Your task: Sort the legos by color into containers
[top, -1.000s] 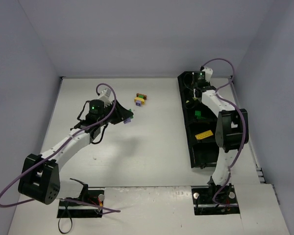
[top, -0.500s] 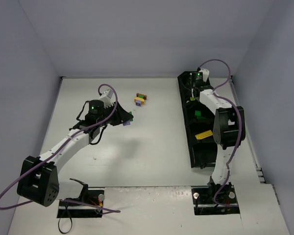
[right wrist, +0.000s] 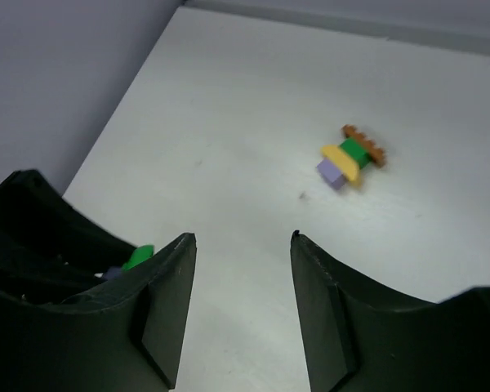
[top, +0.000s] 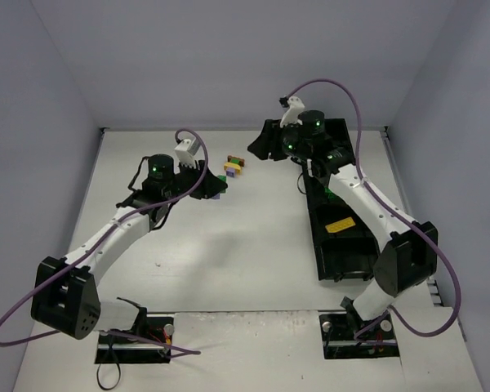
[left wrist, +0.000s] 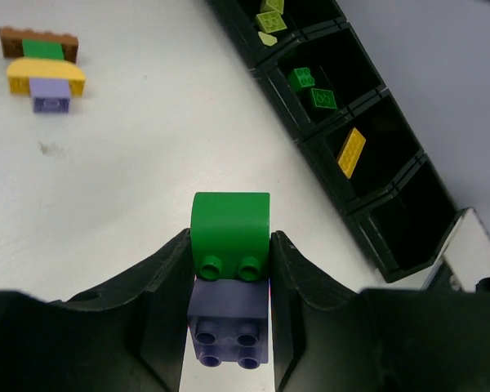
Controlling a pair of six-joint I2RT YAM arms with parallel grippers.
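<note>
My left gripper (top: 216,189) is shut on a small stack, a green brick (left wrist: 231,233) on a lilac brick (left wrist: 229,322), and holds it above the table. My right gripper (top: 257,147) is open and empty, raised left of the tray's far end. A cluster of brown, green, yellow and lilac bricks (top: 234,167) lies on the table between the grippers; it also shows in the left wrist view (left wrist: 45,69) and the right wrist view (right wrist: 351,155). The black tray (top: 343,263) holds lime bricks (left wrist: 269,16), green bricks (left wrist: 310,86) and a yellow brick (left wrist: 351,153) in separate compartments.
The tray runs along the right side of the white table, close to the right wall. Its nearest compartment (left wrist: 400,224) shows no brick. Grey walls enclose the table at the left, back and right. Purple cables loop above both arms.
My right arm has swung left from over the tray's far end to above the table near the brick cluster. My left gripper has shifted slightly right and farther with its stack.
</note>
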